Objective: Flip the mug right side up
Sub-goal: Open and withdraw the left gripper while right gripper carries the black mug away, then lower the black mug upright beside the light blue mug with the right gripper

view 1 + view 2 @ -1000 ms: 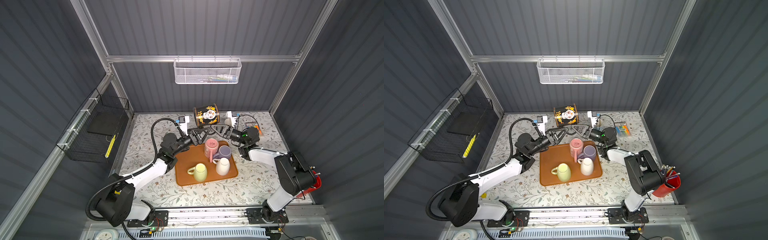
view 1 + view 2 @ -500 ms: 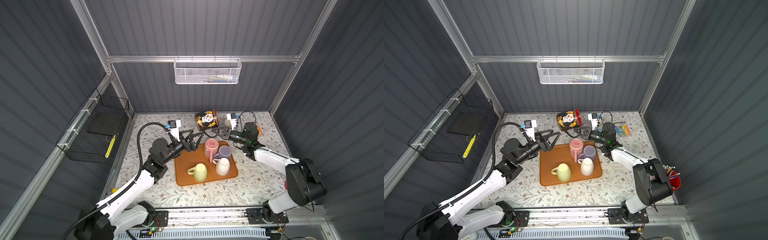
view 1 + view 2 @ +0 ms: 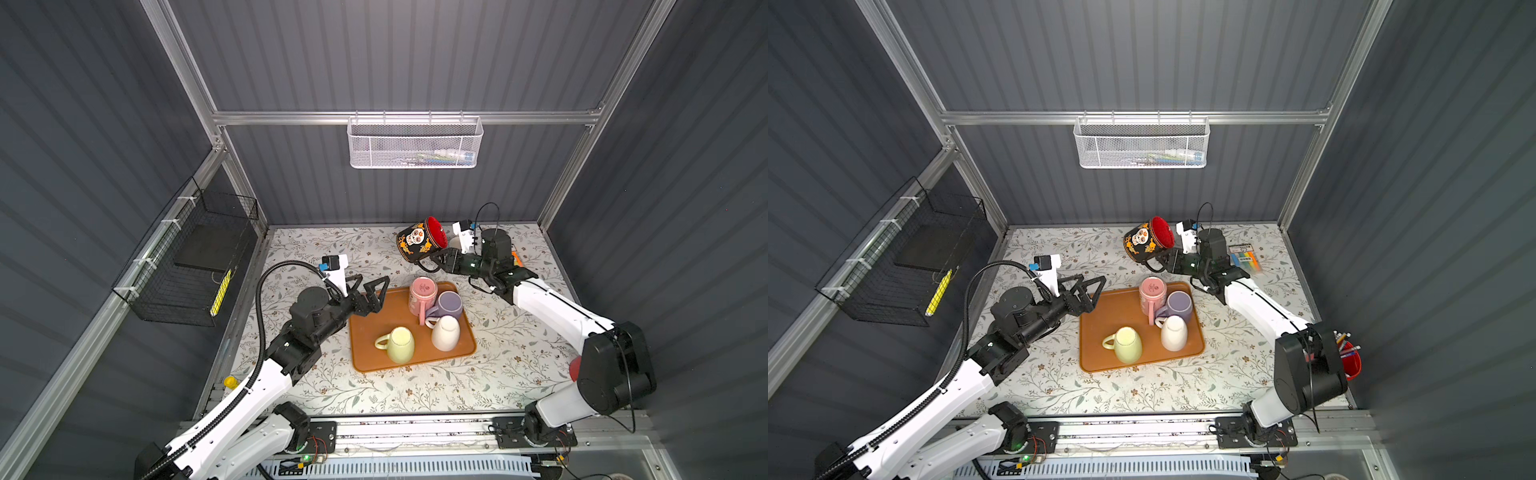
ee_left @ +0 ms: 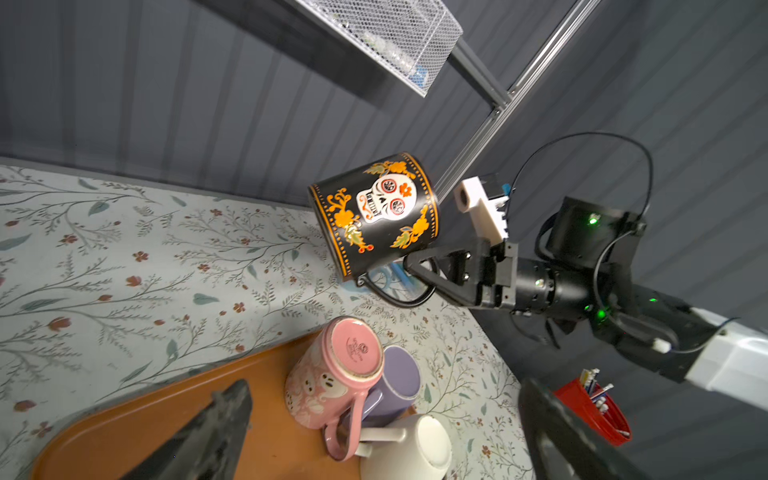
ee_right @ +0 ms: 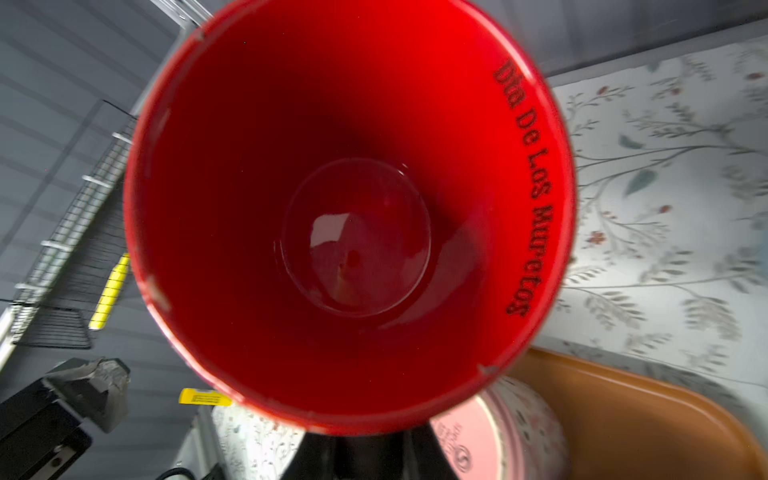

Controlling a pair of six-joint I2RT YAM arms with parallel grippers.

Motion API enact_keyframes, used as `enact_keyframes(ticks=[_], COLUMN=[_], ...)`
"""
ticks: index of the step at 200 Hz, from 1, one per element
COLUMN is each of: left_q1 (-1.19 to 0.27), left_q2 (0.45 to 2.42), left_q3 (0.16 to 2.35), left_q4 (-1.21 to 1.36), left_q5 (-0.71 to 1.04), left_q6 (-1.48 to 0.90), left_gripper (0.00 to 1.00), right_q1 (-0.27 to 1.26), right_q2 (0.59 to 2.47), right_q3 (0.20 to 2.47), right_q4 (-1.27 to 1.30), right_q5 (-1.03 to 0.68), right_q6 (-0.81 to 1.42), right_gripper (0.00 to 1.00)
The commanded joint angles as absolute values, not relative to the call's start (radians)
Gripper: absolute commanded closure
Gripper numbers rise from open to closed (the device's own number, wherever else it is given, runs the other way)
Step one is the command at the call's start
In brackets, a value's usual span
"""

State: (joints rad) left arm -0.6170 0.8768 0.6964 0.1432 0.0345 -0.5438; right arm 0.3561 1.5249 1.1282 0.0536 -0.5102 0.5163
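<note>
The mug is held by its handle in the narrow right pincer over the far bench, tipped sideways, mouth turned right; the left pincer is spread wide, empty

Inside the mug runs "Dia De Los Muretos" (black lettering).

L end effector let go, backed off; R end effector tilted skull mug, red inside showing.
</note>
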Motion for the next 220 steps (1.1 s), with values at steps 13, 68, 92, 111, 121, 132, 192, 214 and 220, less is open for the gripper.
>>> enact_keyframes(ticks=[13, 68, 92, 111, 121, 132, 192, 214, 220], left_q1=[-0.617, -0.618, -0.618, -0.618, -0.618, -0.618, -0.618, -0.618, -0.618], left_q2=[0.865, 0.894, 0.894, 0.897, 0.9, 0.906, 0.913, 0.914, 0.915], left_q3=[0.716, 0.754, 0.757, 0.759, 0.762, 0.765, 0.784, 0.786, 0.787], left_q4=[-0.017, -0.158, -0.187, -0.199, -0.206, -0.217, -0.264, -0.271, -0.273], left_q5=[-0.031, -0.07, -0.075, -0.075, -0.074, -0.075, -0.081, -0.083, -0.083], left_q6=[-0.492, -0.476, -0.469, -0.465, -0.466, -0.462, -0.441, -0.436, -0.433], left_gripper=[0.0, 0.0, 0.0, 0.0, 0.0, 0.0, 0.0, 0.0, 0.0], right_q1=[0.361, 0.409, 0.432, 0.446, 0.453, 0.46, 0.484, 0.483, 0.484], right_q2=[1.535, 1.655, 1.712, 1.755, 1.781, 1.808, 1.927, 1.951, 1.958], right_q3=[1.277, 1.463, 1.527, 1.563, 1.583, 1.609, 1.705, 1.713, 1.717], right_q4=[0.011, -0.195, -0.253, -0.281, -0.294, -0.31, -0.356, -0.353, -0.353], right_q5=[-0.391, -0.142, -0.037, 0.02, 0.056, 0.093, 0.269, 0.298, 0.304], right_q6=[0.396, 0.311, 0.285, 0.282, 0.282, 0.282, 0.27, 0.264, 0.262], right_gripper=[1.0, 1.0, 1.0, 1.0, 1.0, 1.0, 1.0, 1.0, 1.0])
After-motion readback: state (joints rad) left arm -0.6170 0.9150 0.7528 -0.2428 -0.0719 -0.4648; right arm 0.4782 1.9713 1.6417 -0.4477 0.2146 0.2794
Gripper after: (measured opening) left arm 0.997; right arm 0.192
